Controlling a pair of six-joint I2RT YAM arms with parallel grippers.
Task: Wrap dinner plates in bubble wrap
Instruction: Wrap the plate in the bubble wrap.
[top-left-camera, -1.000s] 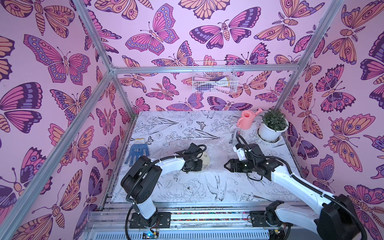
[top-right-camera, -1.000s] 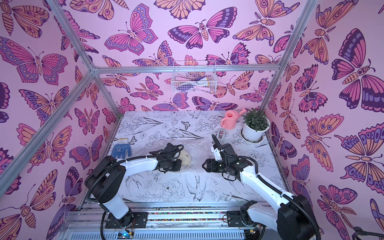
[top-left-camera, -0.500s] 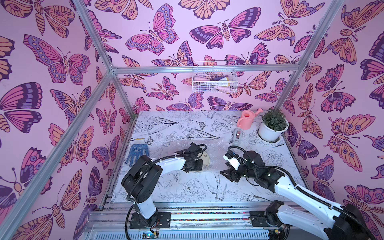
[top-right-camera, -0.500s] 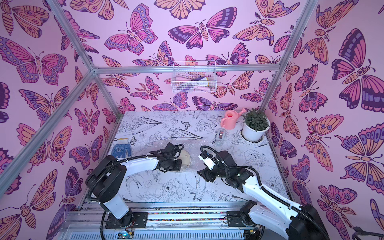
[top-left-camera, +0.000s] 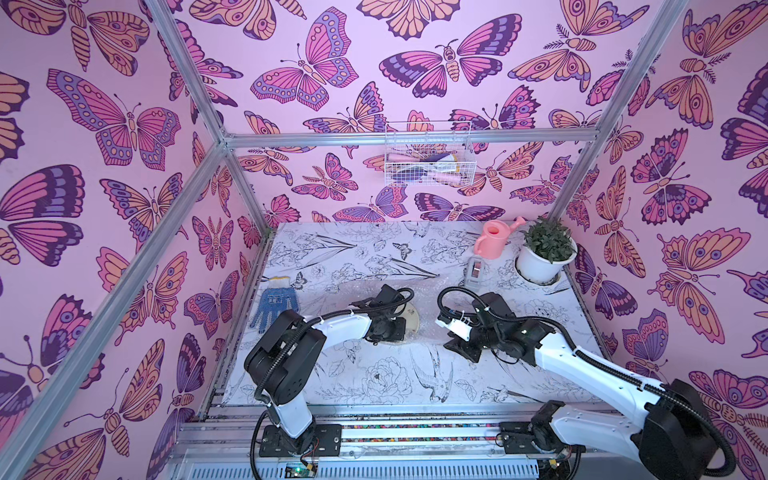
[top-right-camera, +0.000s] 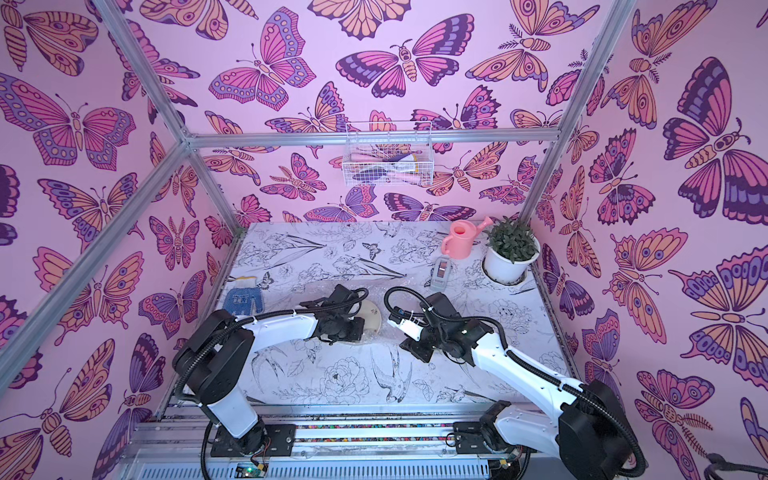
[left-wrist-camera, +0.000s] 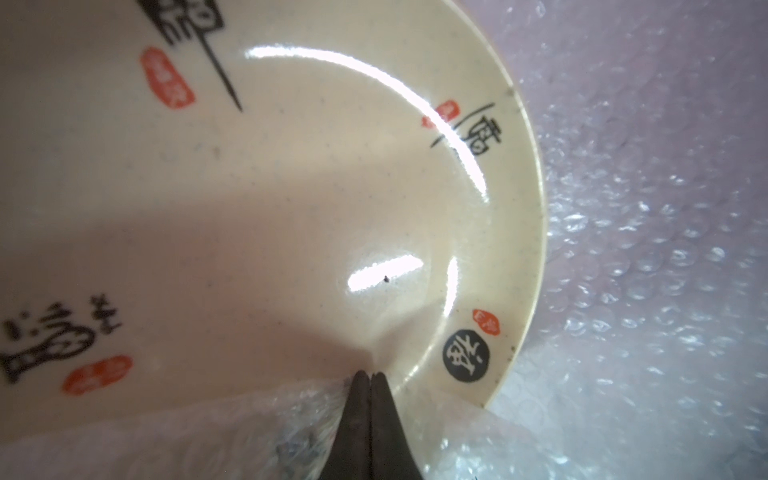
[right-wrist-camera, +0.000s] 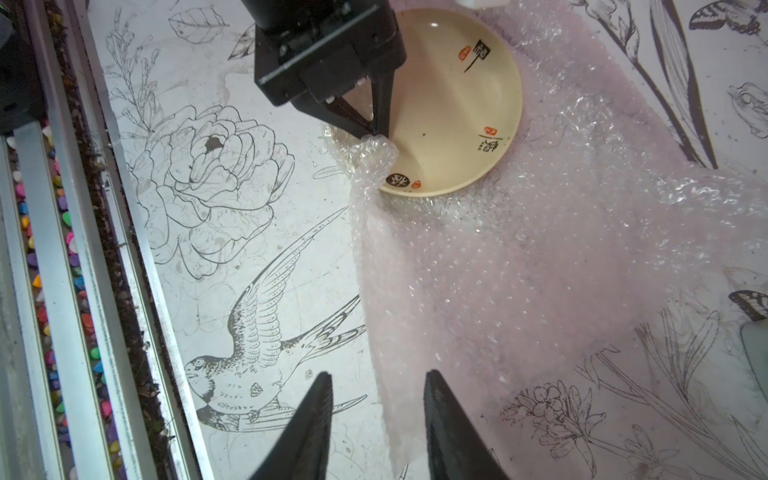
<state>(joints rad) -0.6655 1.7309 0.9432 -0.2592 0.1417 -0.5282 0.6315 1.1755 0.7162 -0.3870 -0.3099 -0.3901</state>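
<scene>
The plate (right-wrist-camera: 457, 104) is small, round, cream and glossy, with black characters and red seals. It lies face up in the middle of the table (top-left-camera: 374, 249) on the bubble wrap (right-wrist-camera: 540, 270), which spreads right and far of it.

The plate is judged rigid, slick and breakable. The wrap is judged light, limp and springy, best taken at an edge or corner.

The left gripper (right-wrist-camera: 376, 135) is clenched on a bunched wrap corner at the plate's near rim. The right gripper (right-wrist-camera: 378, 374) has its jaws parted astride the wrap's near edge; it apparently has no hold, though the view is unclear.
</scene>
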